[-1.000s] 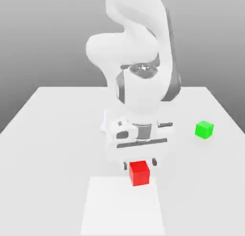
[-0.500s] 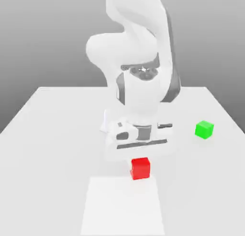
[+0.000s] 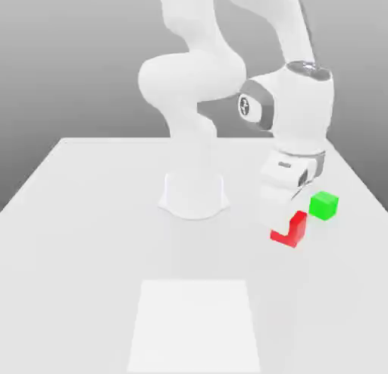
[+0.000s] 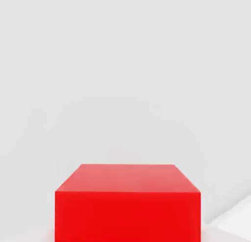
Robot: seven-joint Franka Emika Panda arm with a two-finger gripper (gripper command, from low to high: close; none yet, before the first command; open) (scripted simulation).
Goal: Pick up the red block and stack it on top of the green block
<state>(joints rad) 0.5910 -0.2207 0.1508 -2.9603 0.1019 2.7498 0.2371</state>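
White table, grey backdrop. Gripper clamped on red block, block lifted off the table, just beside green block on the exterior view's left. Green block on table.

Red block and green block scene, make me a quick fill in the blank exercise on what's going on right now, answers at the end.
1. The gripper is shut on the ______ block.
2. In the exterior view, the green block sits on the table to the ______ of the red block.
3. The red block is not yet stacked on the ______ block.
4. The robot's base is colored ______.

Answers: red; right; green; white
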